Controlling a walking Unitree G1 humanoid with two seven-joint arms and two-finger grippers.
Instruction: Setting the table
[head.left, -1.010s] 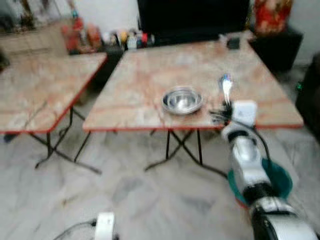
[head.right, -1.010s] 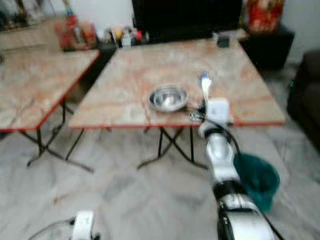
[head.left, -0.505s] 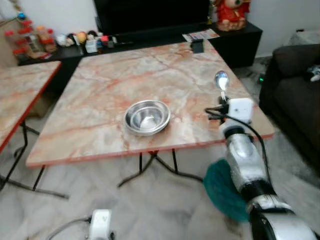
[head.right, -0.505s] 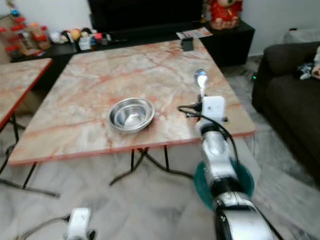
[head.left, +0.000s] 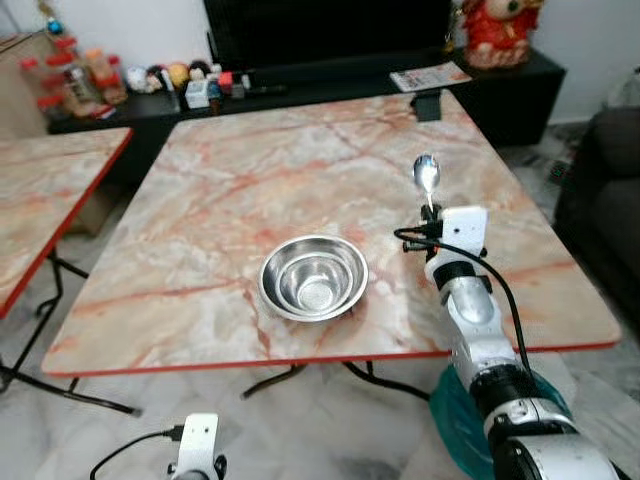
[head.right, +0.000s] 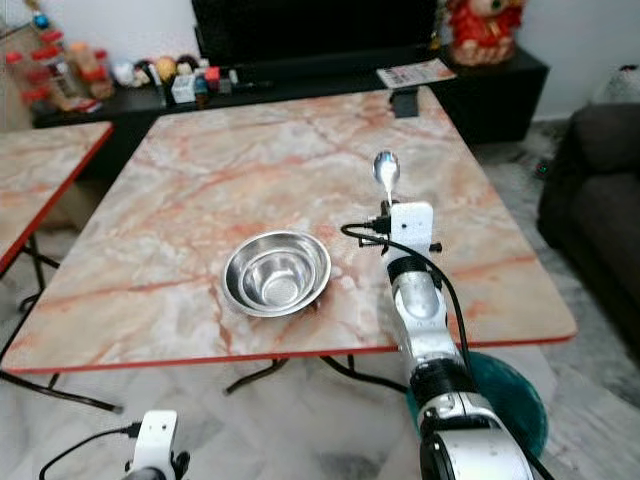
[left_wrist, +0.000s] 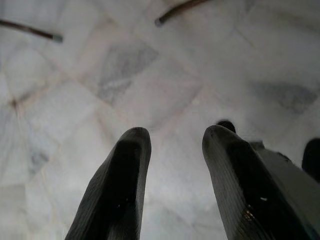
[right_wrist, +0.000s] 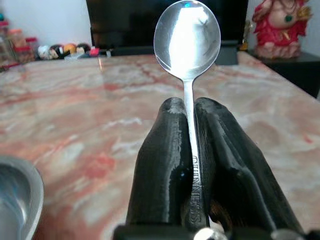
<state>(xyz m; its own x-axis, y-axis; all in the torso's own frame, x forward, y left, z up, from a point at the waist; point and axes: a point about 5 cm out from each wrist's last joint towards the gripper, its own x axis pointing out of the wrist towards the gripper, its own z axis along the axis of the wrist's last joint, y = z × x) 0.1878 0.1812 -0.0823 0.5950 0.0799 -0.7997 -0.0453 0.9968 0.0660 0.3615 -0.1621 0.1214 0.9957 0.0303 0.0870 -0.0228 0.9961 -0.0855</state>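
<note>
The right gripper (right_wrist: 187, 150) pinches the spoon (head.left: 427, 176) by its handle, bowl end pointing away over the marble table (head.left: 230, 190), just right of the steel bowls (head.left: 314, 277), while the left gripper (left_wrist: 172, 175) hangs open near the floor.

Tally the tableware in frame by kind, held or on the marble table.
Bowl: 2, steel bowls nested on the marble table
Spoon: 1, spoon clamped in the right claw
Total: 3
</note>
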